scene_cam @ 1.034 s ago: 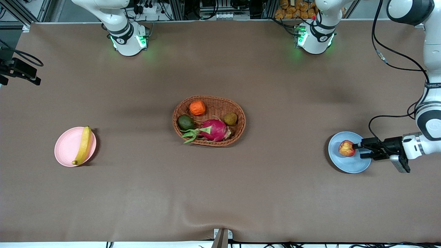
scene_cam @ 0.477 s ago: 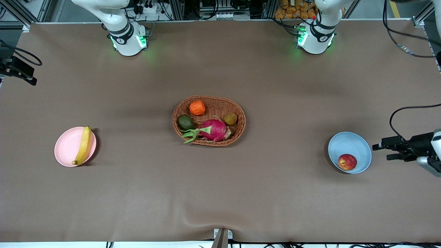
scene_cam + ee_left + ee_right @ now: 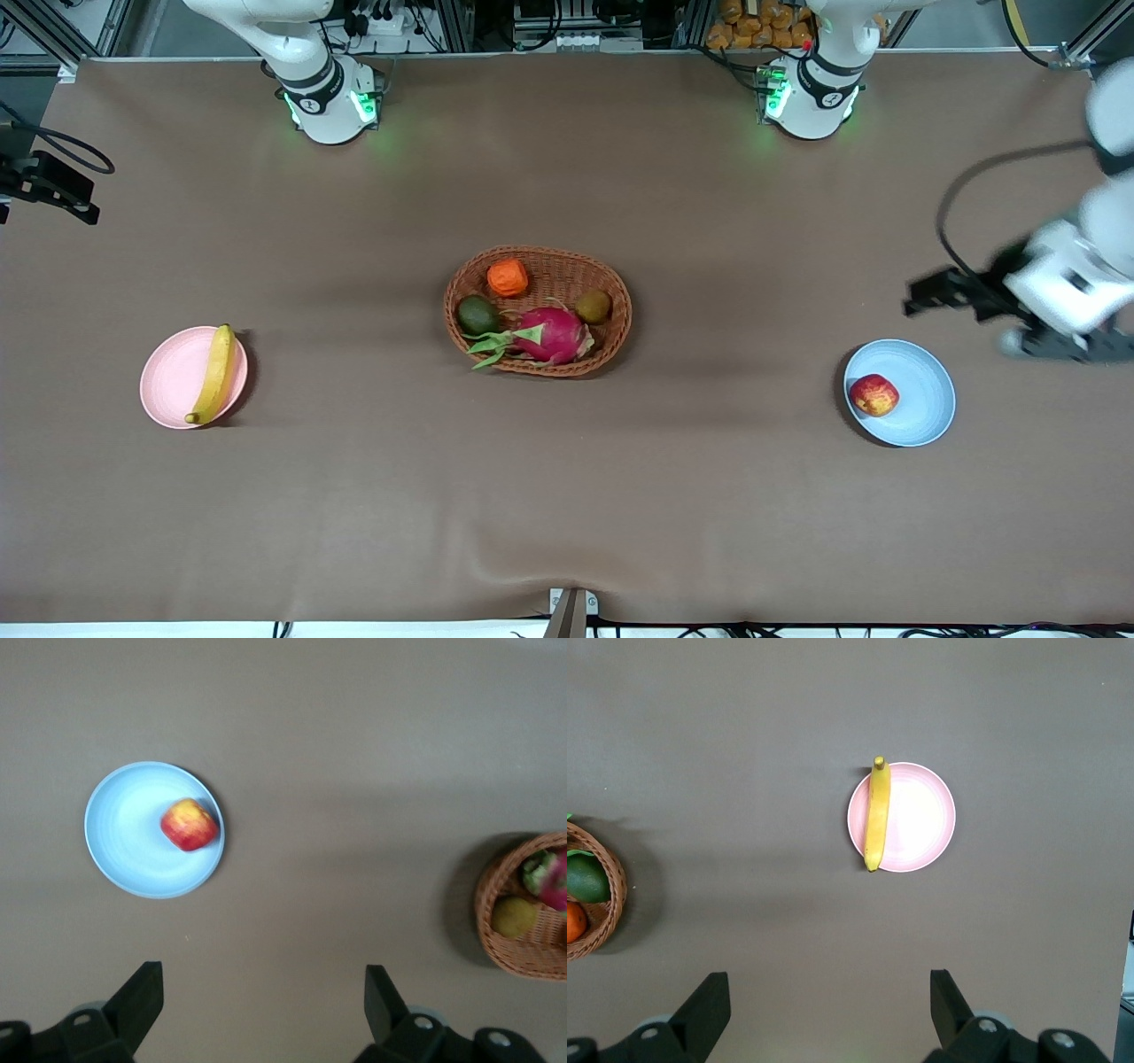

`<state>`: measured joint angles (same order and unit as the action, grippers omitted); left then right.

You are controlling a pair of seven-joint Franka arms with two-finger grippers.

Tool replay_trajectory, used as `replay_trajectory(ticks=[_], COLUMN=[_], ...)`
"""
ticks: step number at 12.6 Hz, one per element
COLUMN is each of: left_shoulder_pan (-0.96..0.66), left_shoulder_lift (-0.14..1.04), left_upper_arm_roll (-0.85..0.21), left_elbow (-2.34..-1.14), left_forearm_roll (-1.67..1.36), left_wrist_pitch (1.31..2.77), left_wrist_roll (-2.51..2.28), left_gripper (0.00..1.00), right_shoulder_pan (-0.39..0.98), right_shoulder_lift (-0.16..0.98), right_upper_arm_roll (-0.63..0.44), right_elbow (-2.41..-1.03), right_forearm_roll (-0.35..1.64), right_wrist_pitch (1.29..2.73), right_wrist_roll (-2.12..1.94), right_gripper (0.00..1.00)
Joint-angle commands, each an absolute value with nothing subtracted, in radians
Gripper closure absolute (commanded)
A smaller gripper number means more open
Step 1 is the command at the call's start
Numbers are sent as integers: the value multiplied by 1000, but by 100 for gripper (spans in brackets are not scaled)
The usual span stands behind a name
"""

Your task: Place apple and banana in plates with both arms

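The small red apple (image 3: 873, 395) lies in the pale blue round plastic plate (image 3: 926, 390) near the table's left-arm end; the long yellow banana (image 3: 213, 374) lies on the pale pink plate (image 3: 173, 379) near the right-arm end. The left gripper (image 3: 926, 295) and right gripper (image 3: 830, 1014) hang empty above the table, fingers spread.

Two white arms with black joint bands; bases (image 3: 328, 102) glow green. Black cable loops along the left arm (image 3: 1076, 275). Grippers are black.

- The right gripper (image 3: 830, 1014) hangs high above the brown table (image 3: 744, 744), empty, its two black fingers (image 3: 709, 1005) spread wide.
- A pale pink plate (image 3: 917, 819) lies on the table below.
- A yellow banana (image 3: 876, 815) rests along the plate's edge, one dark tip past the rim.
- Well apart, a wicker basket (image 3: 607, 904) holds an avocado (image 3: 585, 879) and an orange ridged fruit (image 3: 574, 921).
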<state>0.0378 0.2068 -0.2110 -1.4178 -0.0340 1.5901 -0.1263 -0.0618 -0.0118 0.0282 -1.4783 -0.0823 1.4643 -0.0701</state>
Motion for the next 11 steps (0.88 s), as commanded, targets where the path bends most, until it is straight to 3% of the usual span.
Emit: replay_trajectory(ticks=[1,5,8,11], left_shoulder_pan=[14,-107,-110,-103], left_shoulder_lift=[143,80,11,-81], left_upper_arm_roll=[-198,-82,-75,-75], left_elbow=[-1427,-1419,-1434,-1538], left_forearm_roll=[9,23,21,21], left_wrist_pitch=[1530,1491,1427,1425], left_wrist_roll=[-155,-152,-155,-153], left_gripper=[0,0,0,0], right_shoulder_pan=[-71,-83,-84,-75], right_shoulder_lift=[-20,-26,-23,-28], right_upper_arm_roll=[25,20,20,25], right_elbow=[-1485,-1491,-1493,-1497], right_forearm_roll=[-39,34,34,34], right_wrist_pitch=[1474,1471,1473,1474], right_wrist_roll=[-69,-26,-26,-26], right_gripper=[0,0,0,0])
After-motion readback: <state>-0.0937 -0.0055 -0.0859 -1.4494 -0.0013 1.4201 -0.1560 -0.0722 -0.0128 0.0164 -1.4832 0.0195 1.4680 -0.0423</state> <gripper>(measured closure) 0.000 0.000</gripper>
